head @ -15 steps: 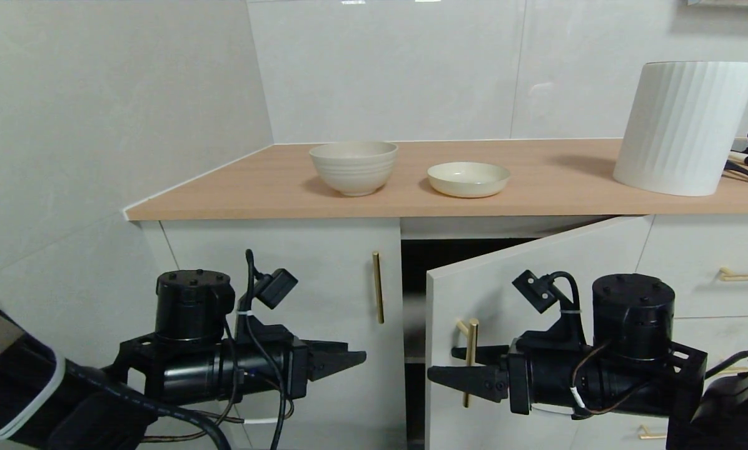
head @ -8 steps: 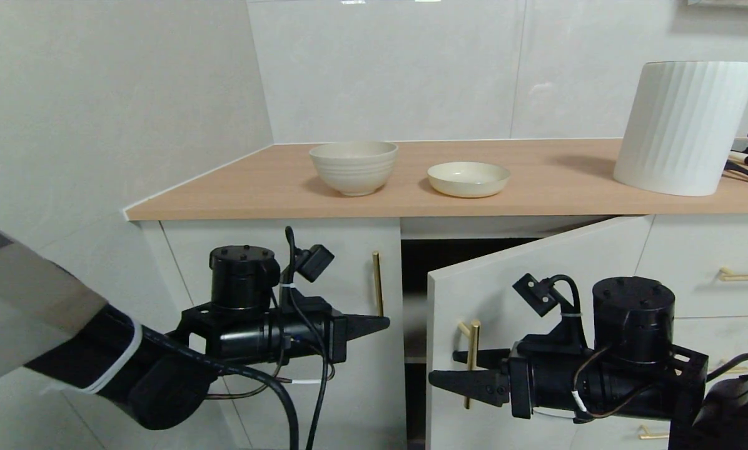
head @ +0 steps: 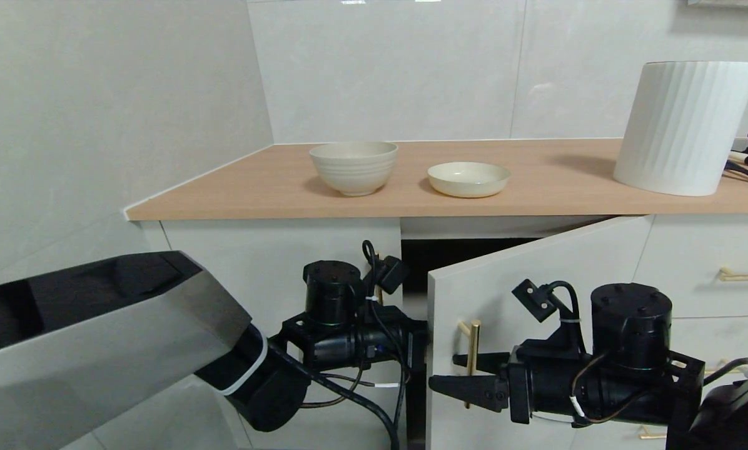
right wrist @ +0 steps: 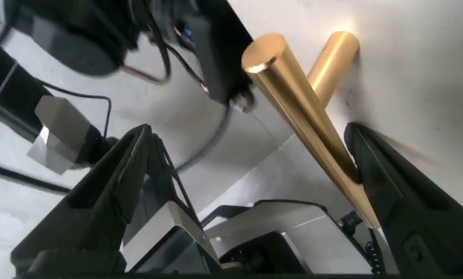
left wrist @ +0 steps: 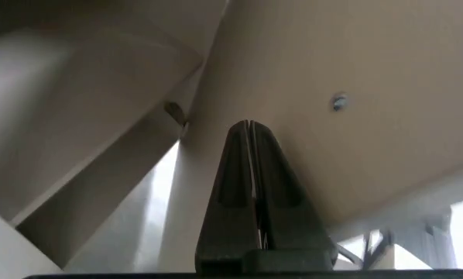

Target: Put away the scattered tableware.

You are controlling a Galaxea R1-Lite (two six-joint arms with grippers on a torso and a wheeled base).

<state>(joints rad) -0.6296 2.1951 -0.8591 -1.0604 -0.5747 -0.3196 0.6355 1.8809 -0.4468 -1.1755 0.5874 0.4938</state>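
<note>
Compared with a second ago, the left arm has swung far to the right. Its left gripper (left wrist: 248,147) is now pushed into the dark gap at the free edge of the half-open right cupboard door (head: 536,269). The right arm has stayed where it was.

In the left wrist view the left jaws are pressed together to one point, and they face a pale panel with a screw (left wrist: 338,101). I judge this panel to be the inner face of that door. The right gripper (head: 444,371) is on the near side of the same door. Its jaws are spread, one on each side of the brass handle (head: 472,350), which stands upright. Whether a jaw touches the bar, I cannot tell.

The tableware is not yet touched. The ribbed bowl (head: 354,167) and the shallow dish (head: 468,179) stand side by side on the bench (head: 255,187), the bowl on the left. Both are well above the two grippers and farther back. A tall white ribbed container (head: 687,125) stands at the right end.

I think the step in hand is opening the cupboard wider. The left jaws lie behind the door edge with the inner face on their right, so a push toward the right and near would swing it. Afterwards the bowl is nearer to the left arm, the dish to the right arm.
</note>
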